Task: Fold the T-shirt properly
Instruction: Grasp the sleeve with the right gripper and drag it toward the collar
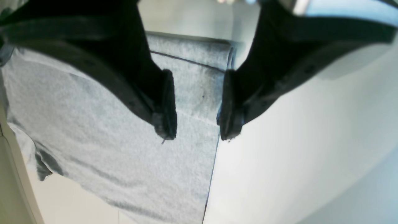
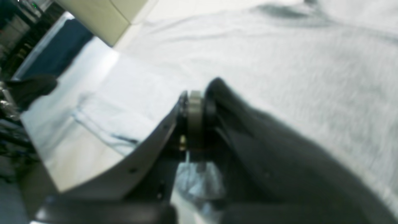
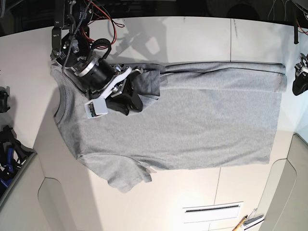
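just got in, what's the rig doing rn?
Two arms are folding a grey T-shirt laid flat on the white table. One long side is already folded in. The right gripper is shut, raised over the fabric at the folded-in sleeve. The left gripper hangs open over the hem corner, holding nothing.

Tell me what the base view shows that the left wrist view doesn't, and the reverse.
Base only: the whole T-shirt spread flat on the white table, its free sleeve, and the right gripper raised over the folded-in sleeve.

Left wrist only: the left gripper close up, jaws open with nothing between them, hovering over the shirt's straight side edge by the hem corner.

Both: grey fabric lying on the white table.
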{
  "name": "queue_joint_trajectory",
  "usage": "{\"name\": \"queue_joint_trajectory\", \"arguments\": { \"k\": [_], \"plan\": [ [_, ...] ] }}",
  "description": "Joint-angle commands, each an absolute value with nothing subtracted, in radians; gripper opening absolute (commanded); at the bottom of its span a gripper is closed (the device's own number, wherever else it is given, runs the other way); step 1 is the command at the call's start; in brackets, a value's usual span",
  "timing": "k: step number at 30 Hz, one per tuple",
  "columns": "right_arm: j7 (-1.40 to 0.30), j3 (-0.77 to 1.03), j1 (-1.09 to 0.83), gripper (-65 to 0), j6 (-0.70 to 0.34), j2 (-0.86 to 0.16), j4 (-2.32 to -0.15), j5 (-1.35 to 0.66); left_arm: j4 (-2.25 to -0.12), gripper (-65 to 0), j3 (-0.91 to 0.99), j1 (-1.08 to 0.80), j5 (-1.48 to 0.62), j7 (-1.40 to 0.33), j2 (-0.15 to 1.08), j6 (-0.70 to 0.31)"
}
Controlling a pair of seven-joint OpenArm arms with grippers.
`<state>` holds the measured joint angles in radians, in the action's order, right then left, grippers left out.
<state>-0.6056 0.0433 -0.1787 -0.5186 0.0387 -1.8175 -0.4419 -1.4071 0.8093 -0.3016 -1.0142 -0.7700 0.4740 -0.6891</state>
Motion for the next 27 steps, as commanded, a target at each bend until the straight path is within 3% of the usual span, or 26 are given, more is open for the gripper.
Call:
{"name": "queue_joint_trajectory", "arguments": {
  "k": [1,12,13,15,17,27],
  "plan": [
    [-0.573,0.039,-0.155,-65.0,-0.521,0.039,-1.833,-0.442,-1.422,-38.3,0.818,-0.299,-1.035,-0.756,0.496,-0.698],
    [-0.549,0.040,-0.122,-65.0,-0.464,0.038,-1.832,-0.310,-1.422,-38.3,0.818,-0.299,-1.035,-0.760,0.496,-0.698],
    [-0.548,0.040,-0.122,-62.1,-0.463,0.039,-1.832,-0.302,-1.422,-38.3,0.818,-0.299,-1.035,-0.760,0.496,-0.698],
    [-0.537,0.040,-0.122,-43.1,-0.464,0.039,-1.832,-0.289,-1.422,-38.3,0.818,-0.299,-1.035,-0.760,0.496,-0.698],
    [-0.512,0.040,-0.121,-32.4,-0.464,0.038,-1.832,-0.272,-1.422,-38.3,0.818,-0.299,-1.035,-0.760,0.496,-0.698],
    [-0.516,0.040,-0.006,-31.9,-0.413,0.027,-1.832,-0.153,-1.422,-38.3,0.818,-0.299,-1.035,-0.760,0.496,-0.698]
  ]
}}
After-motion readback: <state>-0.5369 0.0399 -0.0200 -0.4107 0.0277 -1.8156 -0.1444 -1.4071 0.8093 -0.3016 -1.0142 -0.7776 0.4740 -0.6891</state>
